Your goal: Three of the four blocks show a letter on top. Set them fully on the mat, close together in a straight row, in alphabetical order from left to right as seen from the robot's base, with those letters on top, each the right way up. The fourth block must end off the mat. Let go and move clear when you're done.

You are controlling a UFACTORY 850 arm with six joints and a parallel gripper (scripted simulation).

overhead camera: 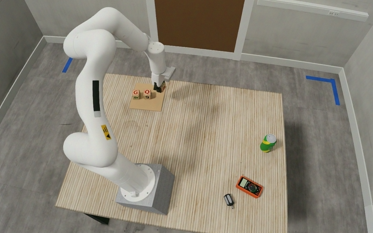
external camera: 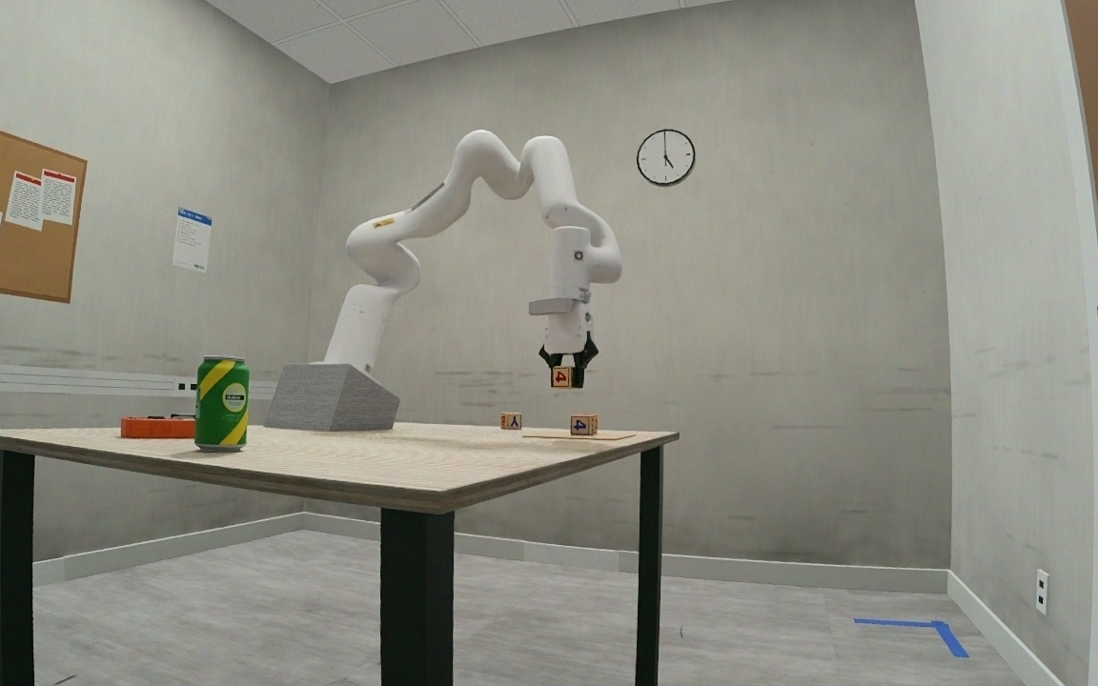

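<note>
My gripper [overhead camera: 159, 87] [external camera: 564, 370] is shut on a wooden block [overhead camera: 163, 85] [external camera: 562, 376] and holds it in the air, over the far right corner of the tan mat [overhead camera: 147, 105] [external camera: 614, 439]. The held block's side shows a red 4 in the exterior view; its top is hidden by the fingers. The G block [overhead camera: 136, 94] and the Q block [overhead camera: 147, 94] [external camera: 583, 424] stand side by side on the mat, letters up. A fourth block [external camera: 510, 419] stands on the table off the mat; the arm hides it in the top view.
A green and yellow can [overhead camera: 267, 143] [external camera: 222, 402], an orange multimeter [overhead camera: 249, 186] [external camera: 152, 426] and a small black object [overhead camera: 228, 199] lie on the wooden table [overhead camera: 211, 130] [external camera: 365, 456], far from the mat. The robot base stands at the near edge.
</note>
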